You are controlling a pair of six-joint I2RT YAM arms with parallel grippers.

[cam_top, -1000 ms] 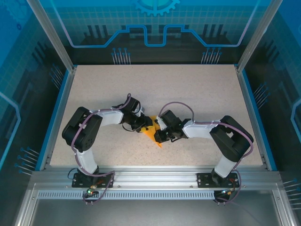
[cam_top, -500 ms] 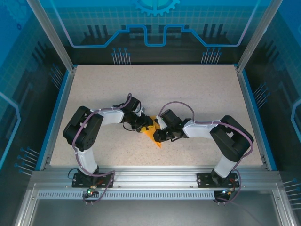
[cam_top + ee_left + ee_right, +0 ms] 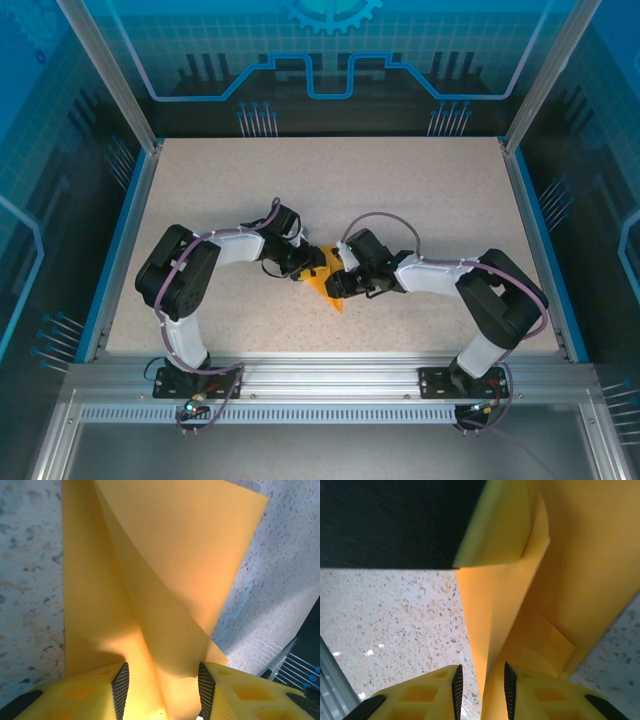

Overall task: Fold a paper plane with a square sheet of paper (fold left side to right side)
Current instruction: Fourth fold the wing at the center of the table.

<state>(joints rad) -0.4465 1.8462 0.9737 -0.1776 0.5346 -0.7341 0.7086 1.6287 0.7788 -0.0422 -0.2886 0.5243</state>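
Nearest to us, the two arm bases sit bolted on an aluminium rail [image 3: 320, 385] at the edge of the speckled beige surface [image 3: 420, 190]. The left arm [image 3: 180, 280] and right arm [image 3: 490, 300] both bend inward and meet near the middle. There the left fingers [image 3: 308, 268] and right fingers [image 3: 338, 284] come at the square sheet of paper [image 3: 327, 292] from either side, almost touching each other. The plain bright orange sheet lies on the surface between and under them, partly folded, with a pointed corner poking out toward us. From the left wrist we see the left fingers [image 3: 120, 686] standing partly apart with a curled flap of the paper [image 3: 165, 580] running up between their black pads. The flap does not fill the gap or touch both pads, so they do not pinch that loose curl. It rises off the surface, and a flat layer lies beneath it on the left. From the right wrist, the right fingers [image 3: 456, 686] are spread a little. A folded edge of the paper [image 3: 560, 570] stands in the gap beside bare surface, not gripped. Farther off, the surface runs to a blue translucent back panel [image 3: 330, 50] bearing a gear emblem and circuit-like lines.
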